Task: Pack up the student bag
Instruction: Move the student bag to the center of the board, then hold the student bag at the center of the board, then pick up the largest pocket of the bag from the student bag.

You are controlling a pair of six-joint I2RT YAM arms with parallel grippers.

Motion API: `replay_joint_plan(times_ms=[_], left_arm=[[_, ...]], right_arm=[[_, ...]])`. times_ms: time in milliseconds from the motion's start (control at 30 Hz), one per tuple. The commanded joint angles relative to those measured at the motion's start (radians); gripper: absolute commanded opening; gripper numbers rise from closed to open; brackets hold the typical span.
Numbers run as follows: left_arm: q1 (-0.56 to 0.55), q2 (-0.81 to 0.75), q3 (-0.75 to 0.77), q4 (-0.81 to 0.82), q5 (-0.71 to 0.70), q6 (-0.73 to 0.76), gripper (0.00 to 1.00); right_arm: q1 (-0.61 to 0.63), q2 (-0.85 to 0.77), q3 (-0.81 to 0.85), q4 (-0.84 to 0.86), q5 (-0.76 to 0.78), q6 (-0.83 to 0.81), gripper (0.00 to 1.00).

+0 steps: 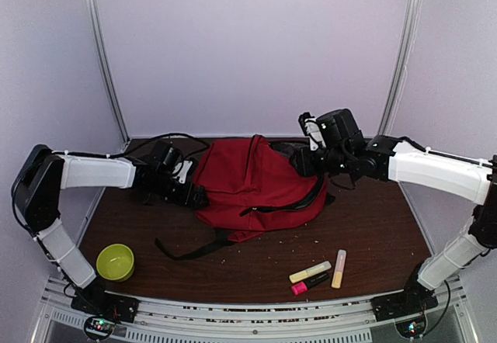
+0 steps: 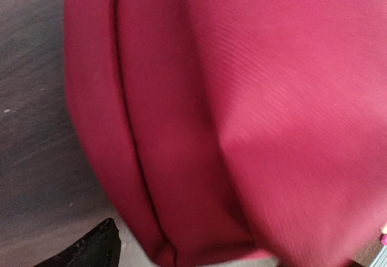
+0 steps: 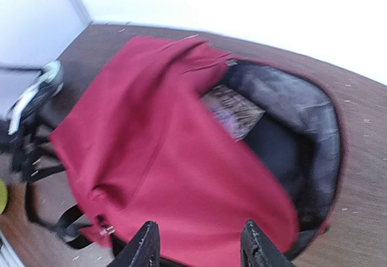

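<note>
One red backpack (image 1: 252,184) lies mid-table, with one green bowl (image 1: 115,261) front left and three markers (image 1: 311,271) front right. A flat patterned item (image 3: 233,111) in its open mouth is half covered and too blurred to name. Your right gripper (image 3: 200,225) hovers half spread over the red fabric, empty; your left gripper (image 1: 192,195) sits at the backpack's left side, one fingertip in view.

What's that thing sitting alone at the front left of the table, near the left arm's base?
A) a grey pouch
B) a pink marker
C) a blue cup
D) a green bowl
D: a small yellow-green bowl stands alone on the table, in front and to the left of the red bag.
</note>
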Motion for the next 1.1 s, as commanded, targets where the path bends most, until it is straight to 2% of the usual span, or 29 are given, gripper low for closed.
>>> replay_joint_plan(times_ms=[0,33,67,100,200,233,333,467,600,700,867,1067], left_arm=[[0.015,0.083,0.081,-0.021,0.092,-0.013,0.94],[0.014,0.084,0.085,-0.014,0.1,-0.009,0.92],[0.016,0.078,0.085,0.001,0.109,-0.007,0.86],[0.016,0.07,0.077,0.024,0.129,-0.007,0.68],[0.011,0.029,0.032,0.143,0.197,-0.018,0.05],[0.005,0.011,0.015,0.183,0.205,-0.027,0.0],[-0.035,-0.05,-0.042,0.286,0.203,-0.047,0.0],[-0.154,-0.115,-0.079,0.391,0.125,-0.029,0.0],[-0.269,-0.141,-0.067,0.428,-0.003,-0.022,0.0],[-0.322,-0.139,-0.045,0.422,-0.079,-0.025,0.0],[-0.368,-0.119,-0.017,0.401,-0.105,0.0,0.0],[-0.387,-0.085,0.01,0.394,-0.1,0.007,0.0]], right_arm=[[0.061,0.015,-0.047,0.025,0.002,0.045,0.47],[0.07,0.019,-0.054,0.025,-0.017,0.049,0.47],[0.078,0.021,-0.062,0.023,-0.036,0.062,0.46],[0.086,0.021,-0.072,0.025,-0.053,0.078,0.46],[0.144,0.01,-0.105,0.035,-0.049,0.109,0.45],[0.174,0.006,-0.112,0.032,-0.017,0.106,0.44],[0.225,0.004,-0.125,0.008,0.023,0.134,0.44],[0.226,0.017,-0.155,0.024,-0.055,0.194,0.44],[0.22,0.062,-0.151,0.024,-0.159,0.255,0.44],[0.181,0.078,-0.17,0.008,-0.163,0.296,0.44],[0.119,0.026,-0.223,-0.008,-0.076,0.285,0.46],[0.08,0.0,-0.216,-0.049,-0.058,0.259,0.48]])
